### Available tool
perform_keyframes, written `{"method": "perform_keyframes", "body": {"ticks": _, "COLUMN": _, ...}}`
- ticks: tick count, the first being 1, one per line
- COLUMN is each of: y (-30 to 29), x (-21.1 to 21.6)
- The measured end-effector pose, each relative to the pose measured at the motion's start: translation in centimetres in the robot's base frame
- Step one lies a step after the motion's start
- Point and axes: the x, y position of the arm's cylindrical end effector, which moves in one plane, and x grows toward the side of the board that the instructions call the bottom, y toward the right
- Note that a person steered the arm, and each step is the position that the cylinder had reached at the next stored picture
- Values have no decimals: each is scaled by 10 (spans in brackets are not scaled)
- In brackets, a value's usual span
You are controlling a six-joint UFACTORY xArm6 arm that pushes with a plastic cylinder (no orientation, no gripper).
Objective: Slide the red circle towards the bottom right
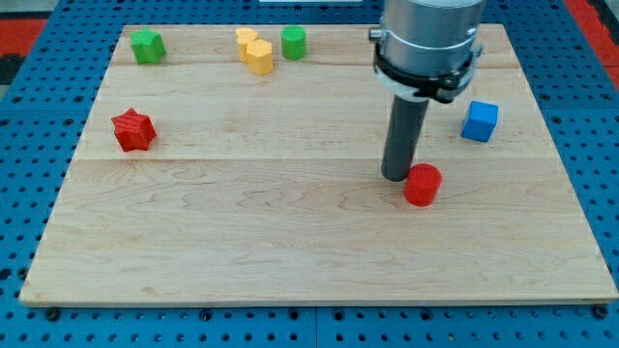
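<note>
The red circle [423,184] is a short red cylinder lying right of the board's middle. My tip [397,177] rests on the board just to the circle's upper left, touching or almost touching its edge. The dark rod rises from the tip to the grey arm housing [428,39] at the view's top.
A blue cube [480,121] lies up and right of the red circle. A red star [133,130] lies at the view's left. Along the top lie a green star [148,45], two yellow blocks [255,51] and a green cylinder [294,43]. The wooden board [290,261] ends in blue pegboard.
</note>
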Motion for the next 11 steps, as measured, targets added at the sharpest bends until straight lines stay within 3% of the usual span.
{"method": "perform_keyframes", "body": {"ticks": 2, "y": 45, "x": -12}}
{"method": "perform_keyframes", "body": {"ticks": 8, "y": 39, "x": 33}}
{"method": "perform_keyframes", "body": {"ticks": 11, "y": 15, "x": 35}}
